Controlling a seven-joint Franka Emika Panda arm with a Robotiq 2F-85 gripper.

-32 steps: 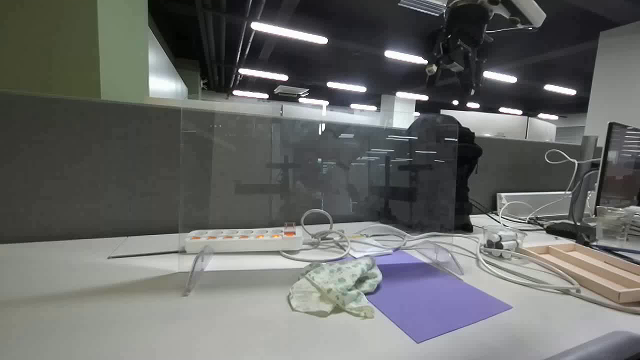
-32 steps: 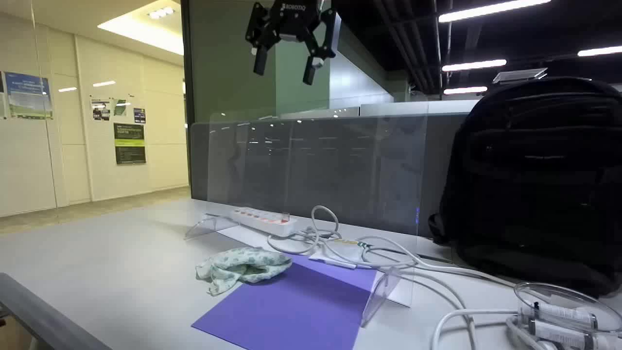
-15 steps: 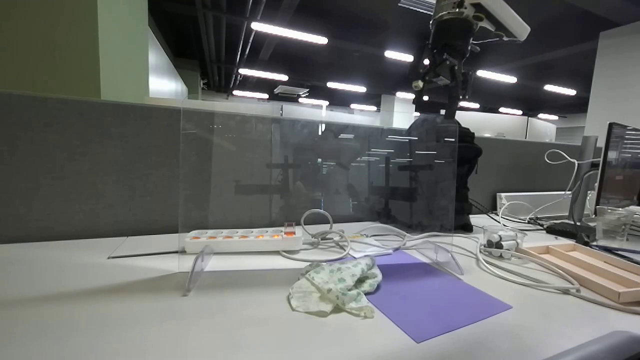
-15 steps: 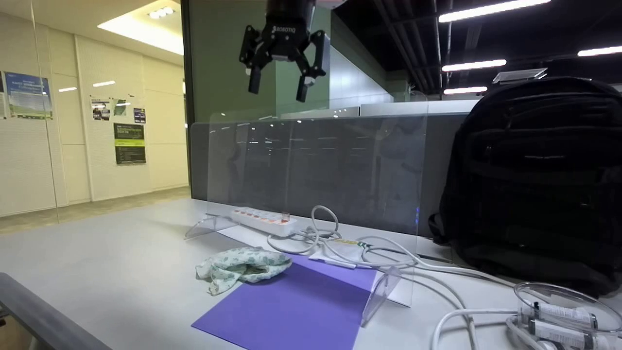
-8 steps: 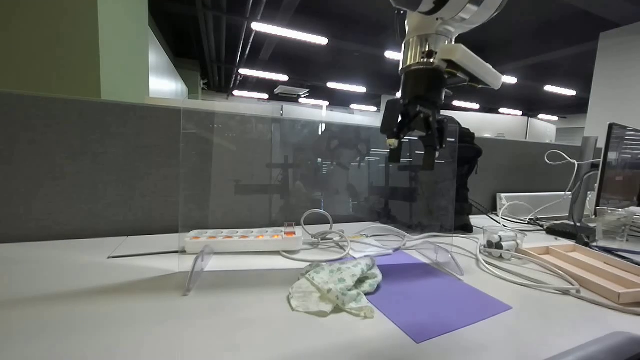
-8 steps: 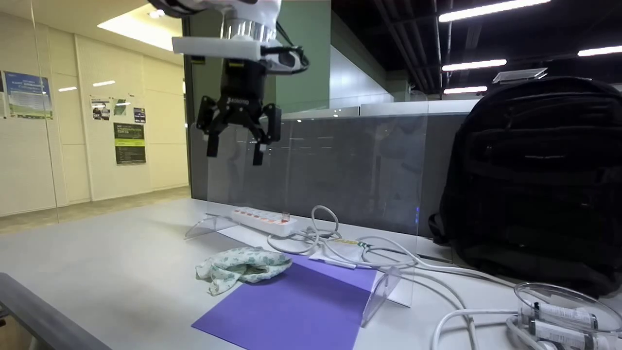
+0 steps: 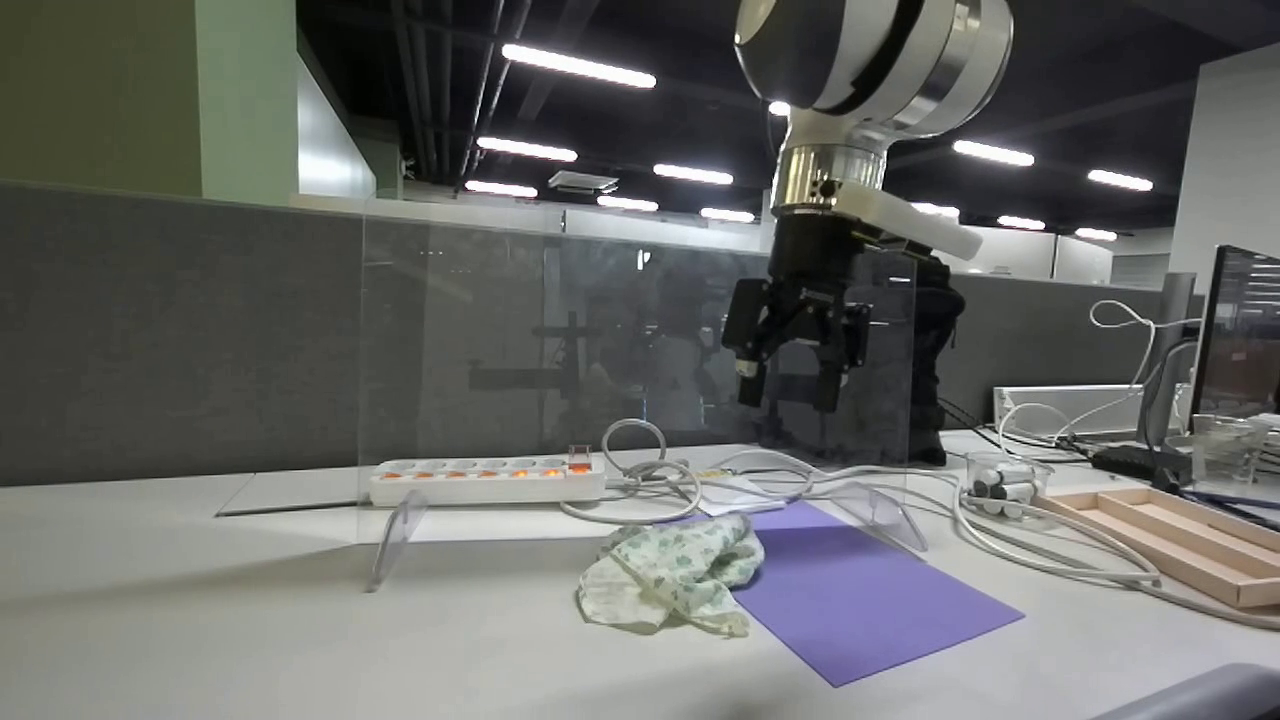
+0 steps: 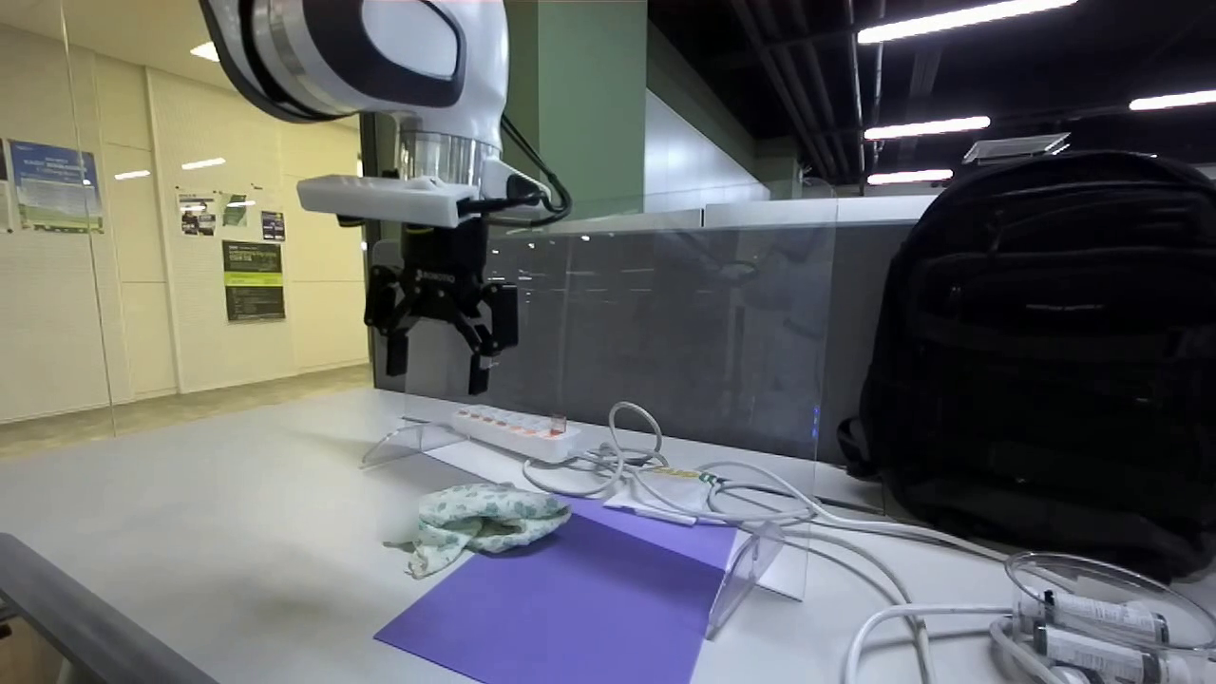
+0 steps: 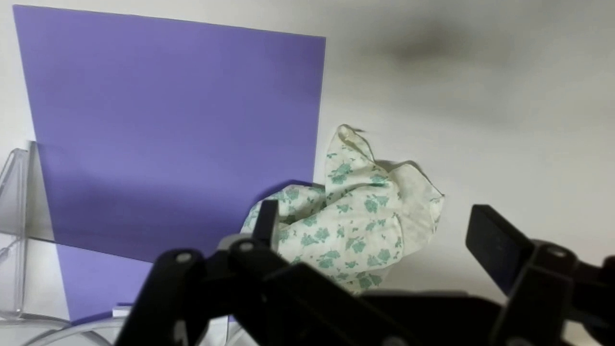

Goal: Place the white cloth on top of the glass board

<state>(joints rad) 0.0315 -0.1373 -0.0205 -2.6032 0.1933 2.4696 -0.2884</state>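
Note:
The white cloth point(image 7: 670, 575) has a green flower print and lies crumpled on the table, partly over the purple sheet point(image 7: 870, 600). It also shows in an exterior view point(image 8: 489, 513) and in the wrist view point(image 9: 355, 226). The glass board point(image 7: 640, 350) is a clear panel standing upright on two clear feet behind the cloth; it also shows in an exterior view point(image 8: 617, 323). My gripper point(image 7: 790, 392) is open and empty, pointing down, well above the table. In the wrist view the cloth shows below and between the fingers point(image 9: 375, 223), nearer the left one.
A white power strip point(image 7: 487, 485) and looped cables point(image 7: 660, 490) lie behind the board. A black backpack point(image 8: 1045, 361) stands beside it. A clear cup with small bottles point(image 7: 1005, 485), a wooden tray point(image 7: 1170, 540) and a monitor point(image 7: 1240, 335) are at one side.
The arm has come down from high up and moved sideways towards the cloth, leftwards in both exterior views. The gripper has stayed open. The cloth and board have not moved.

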